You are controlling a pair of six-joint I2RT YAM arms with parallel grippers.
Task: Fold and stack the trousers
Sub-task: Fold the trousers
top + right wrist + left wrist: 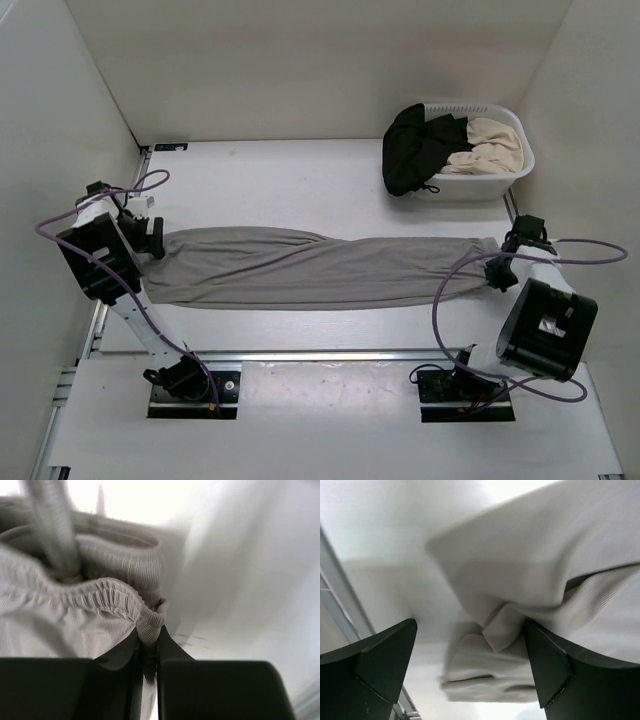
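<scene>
Top view: trousers, plain mid-grey, lie flat on the white desk. They form one long band from 9 o'clock to 3 o'clock, legs laid together.

Left gripper sits at the 9 o'clock end of the band. In its wrist view, the left gripper has its jaws spread wide. Rumpled ribbed cloth of the trousers bunches between and beyond the tips. The right-hand finger touches the cloth; the other stands clear of it.

Right gripper is at the 3 o'clock end. In its wrist view, the right gripper has its jaws pressed together, pinching the edge of the gathered elastic waistband. A thick grey cord runs up at 11 o'clock.

White basket stands at 1 o'clock, apart from the trousers. It holds a black garment spilling over its near-left rim and a cream garment.

Small dark strip on the desk's edge at 11 o'clock; any writing is too small to read.
</scene>
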